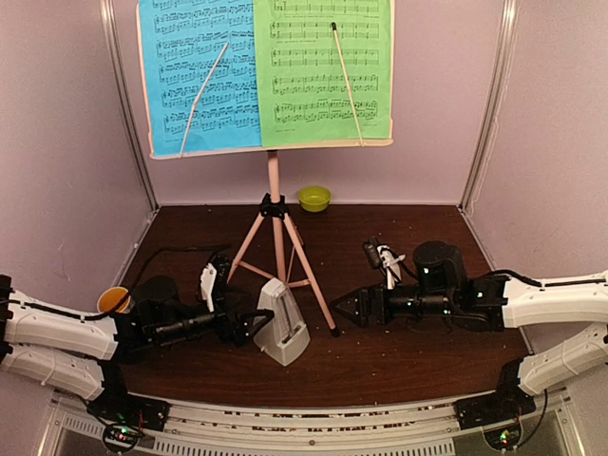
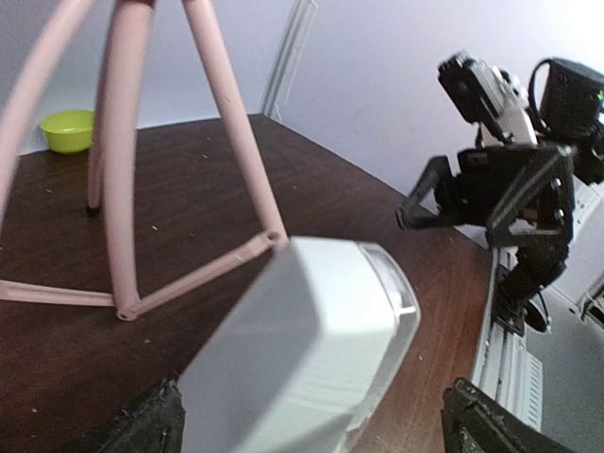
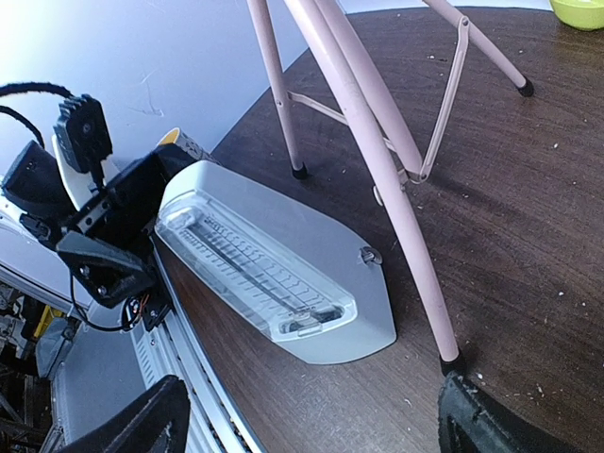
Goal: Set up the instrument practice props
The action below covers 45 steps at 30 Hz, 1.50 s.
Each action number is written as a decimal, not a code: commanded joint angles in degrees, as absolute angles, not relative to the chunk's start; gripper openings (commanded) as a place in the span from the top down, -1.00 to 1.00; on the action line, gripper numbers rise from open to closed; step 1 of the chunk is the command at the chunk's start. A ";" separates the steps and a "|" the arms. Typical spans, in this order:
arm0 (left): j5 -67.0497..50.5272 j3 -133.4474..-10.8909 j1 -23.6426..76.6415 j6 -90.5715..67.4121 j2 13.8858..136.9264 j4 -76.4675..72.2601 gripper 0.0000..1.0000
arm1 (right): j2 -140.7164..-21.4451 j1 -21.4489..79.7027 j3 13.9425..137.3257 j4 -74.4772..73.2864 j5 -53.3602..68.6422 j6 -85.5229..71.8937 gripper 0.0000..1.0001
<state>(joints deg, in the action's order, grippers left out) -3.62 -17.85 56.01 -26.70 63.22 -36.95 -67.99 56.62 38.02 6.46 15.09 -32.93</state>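
A dark brown wooden table [image 1: 399, 361] filled the pale-walled booth. Toward its back stood the pink perforated-metal music stand with tripod legs [image 1: 274, 180], upright, its feet spread on the wood. The blue printed music sheet [image 1: 195, 66] lay on the left of its desk and the green printed music sheet [image 1: 323, 66] on the right, side by side, each under a thin retaining wire.

The left gripper [image 1: 252, 323] hung well above the table just left of centre, its fingers wide apart on either side of the small white pyramid-shaped metronome [image 1: 283, 328], not clamped on it. The metronome stood on its base just in front of the tripod's legs. The right gripper [image 1: 344, 306] faced it from the right, fingers spread and empty.

A white mug with yellow inside [image 1: 114, 300] showed by the left arm. A small lime-green bowl [image 1: 314, 198] sat near the back wall.
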 commanded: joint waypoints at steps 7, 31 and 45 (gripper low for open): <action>-19.63 -14.59 55.85 -27.46 76.23 -61.67 -0.87 | -67.91 56.99 39.21 8.09 15.03 -32.69 -0.83; -32.49 -28.76 46.95 14.17 58.99 -16.77 -0.66 | -77.21 63.21 48.69 9.89 16.26 -13.51 -0.75; -46.51 -44.58 44.87 25.88 74.90 -1.49 -0.57 | -79.20 65.43 46.93 12.71 13.44 -10.49 -0.69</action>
<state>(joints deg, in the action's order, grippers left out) -41.08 -40.97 45.60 22.33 72.29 -4.43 -79.02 64.82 47.51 10.85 15.46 -13.17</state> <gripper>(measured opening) 0.789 0.850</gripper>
